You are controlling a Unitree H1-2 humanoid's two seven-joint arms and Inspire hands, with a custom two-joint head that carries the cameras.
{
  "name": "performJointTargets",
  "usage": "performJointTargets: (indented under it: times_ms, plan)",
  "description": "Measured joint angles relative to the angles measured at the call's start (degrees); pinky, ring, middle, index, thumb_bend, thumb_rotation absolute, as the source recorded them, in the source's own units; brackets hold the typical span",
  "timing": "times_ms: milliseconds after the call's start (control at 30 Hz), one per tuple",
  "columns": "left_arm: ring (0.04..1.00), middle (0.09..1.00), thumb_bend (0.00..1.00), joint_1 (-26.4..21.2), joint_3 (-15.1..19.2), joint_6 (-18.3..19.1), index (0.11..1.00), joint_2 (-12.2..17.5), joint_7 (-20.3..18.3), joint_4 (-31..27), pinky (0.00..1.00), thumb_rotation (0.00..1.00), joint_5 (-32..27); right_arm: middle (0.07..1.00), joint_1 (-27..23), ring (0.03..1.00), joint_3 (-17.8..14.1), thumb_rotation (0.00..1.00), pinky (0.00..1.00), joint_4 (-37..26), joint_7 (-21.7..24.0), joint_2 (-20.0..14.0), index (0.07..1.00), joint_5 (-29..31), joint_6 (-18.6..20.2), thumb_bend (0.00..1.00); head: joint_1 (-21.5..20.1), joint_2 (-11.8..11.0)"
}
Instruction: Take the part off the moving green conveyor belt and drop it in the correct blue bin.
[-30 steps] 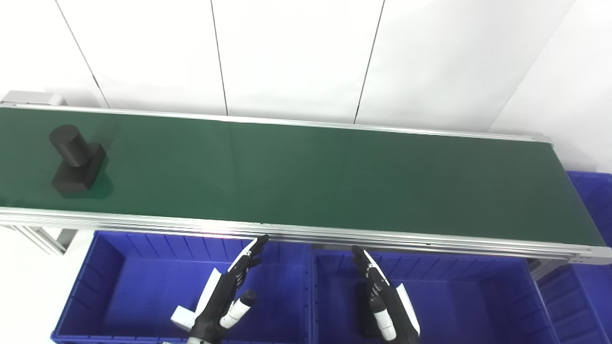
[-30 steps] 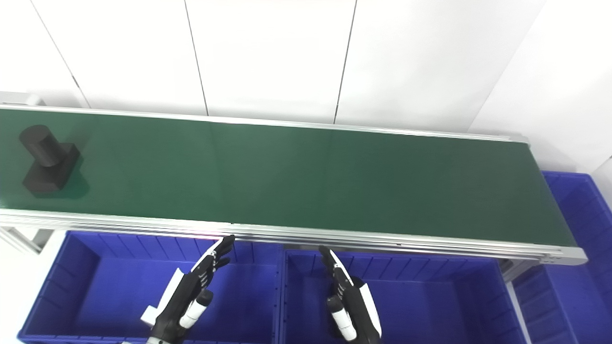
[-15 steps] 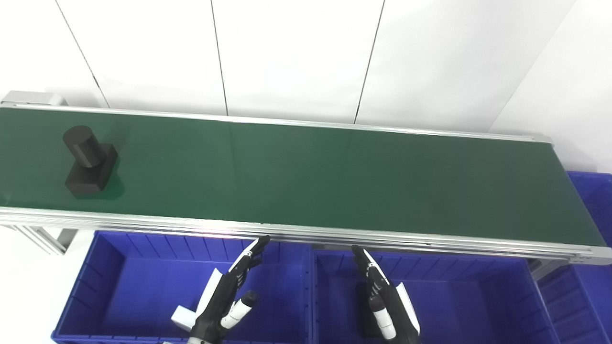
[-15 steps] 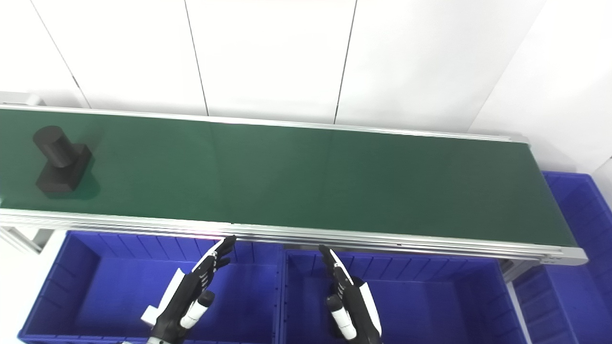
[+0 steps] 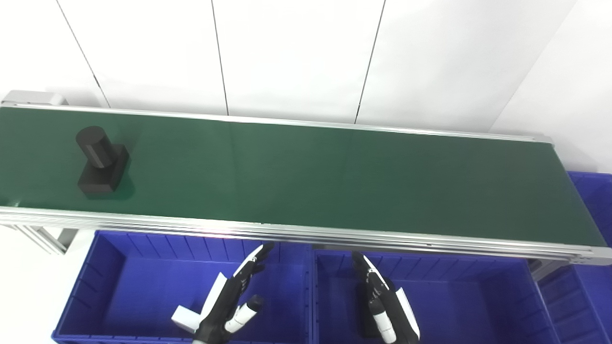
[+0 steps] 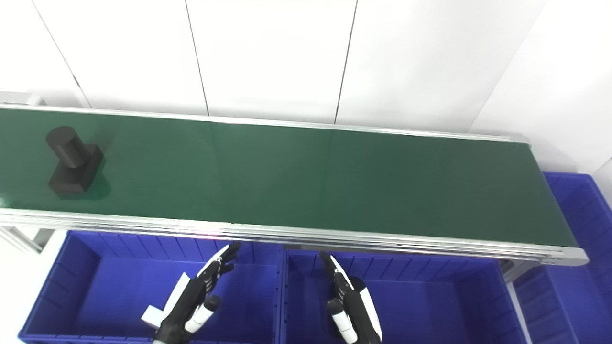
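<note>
Task not yet started: the matte black part (image 5: 100,162), a cylinder on a square block, rides near the left end of the smooth green belt (image 5: 334,177). Left robot hand (image 5: 234,298) and right robot hand (image 5: 385,306) hover released, empty, over ribbed blue plastic bins (image 5: 110,267).

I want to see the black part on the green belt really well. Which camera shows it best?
The left eye view shows the black part best: it sits further in from the picture's left edge on the green belt, with its round post and blocky base clear. The right eye view shows the same whole part, just nearer the edge.
</note>
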Motion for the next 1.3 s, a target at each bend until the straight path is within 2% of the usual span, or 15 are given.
performJointTargets:
  times_ms: [33, 133, 200, 333, 500, 800, 1033, 1133, 1300]
  plan:
    - [0.923, 0.934, 0.87, -0.21, -0.26, 0.00, 0.901, -0.04, 0.38, 0.53, 0.87, 1.00, 0.02, 0.965, -0.01, 0.971, -0.15, 1.00, 0.99, 0.25, 0.06, -0.06, 0.942, 0.07, 0.00, 0.85, 0.87, -1.05]
    - [0.918, 0.927, 0.88, -0.84, -1.10, 0.00, 0.889, -0.23, 1.37, 1.81, 0.88, 1.00, 0.34, 0.972, -0.36, 0.977, -0.51, 1.00, 1.00, 1.23, 0.29, -0.14, 0.948, 0.38, 0.00, 0.86, 1.85, -2.02]
    - [0.915, 0.923, 0.86, -1.54, -1.76, 0.00, 0.883, -0.24, 2.26, 2.78, 0.89, 1.00, 0.50, 0.974, -0.68, 0.980, -0.89, 1.00, 1.00, 2.06, 1.14, -0.14, 0.951, 0.86, 0.00, 0.85, 3.69, -4.30]
    - [0.910, 0.915, 0.84, -3.05, -4.33, 0.00, 0.877, 0.03, 5.73, 4.84, 0.89, 1.00, 1.51, 0.981, -1.35, 0.985, -1.96, 1.00, 1.00, 3.29, 2.73, -0.11, 0.956, 1.30, -0.01, 0.83, 4.66, -5.71]
    - [0.902, 0.906, 0.85, -4.56, -7.20, 0.00, 0.862, 0.31, 9.83, 6.72, 0.88, 1.00, 1.78, 0.986, -1.85, 0.995, -3.93, 1.00, 1.00, 4.41, 5.16, 0.19, 0.961, 2.40, 0.00, 0.83, 5.36, -6.86]
    - [0.898, 0.904, 0.85, -5.61, -9.47, 0.00, 0.856, 0.71, 12.54, 7.40, 0.85, 1.00, 1.60, 0.993, -1.64, 1.000, -6.89, 0.99, 1.00, 3.33, 8.88, 1.29, 0.962, 3.38, 0.00, 0.86, 6.68, -7.48]
    - [0.896, 0.904, 0.87, -5.62, -10.52, 0.00, 0.860, 1.19, 13.84, 7.38, 0.85, 1.00, 1.60, 0.977, 0.25, 0.989, -9.44, 0.98, 1.00, -3.08, 13.43, 2.60, 0.945, 4.92, -0.02, 0.89, 7.56, -7.12]
    - [0.894, 0.902, 0.86, -5.61, -10.64, 0.00, 0.858, 1.36, 13.95, 7.39, 0.85, 1.00, 1.59, 0.962, 1.08, 0.972, -11.21, 0.95, 1.00, -6.34, 16.91, 4.14, 0.933, 6.85, -0.05, 0.85, 7.82, -7.21]
    - [0.886, 0.898, 0.84, -5.64, -10.96, 0.00, 0.853, 1.40, 14.30, 7.41, 0.84, 1.00, 1.59, 0.952, 1.76, 0.979, -14.64, 0.94, 1.00, -13.35, 23.13, 8.13, 0.923, 9.35, -0.11, 0.85, 8.35, -7.39]
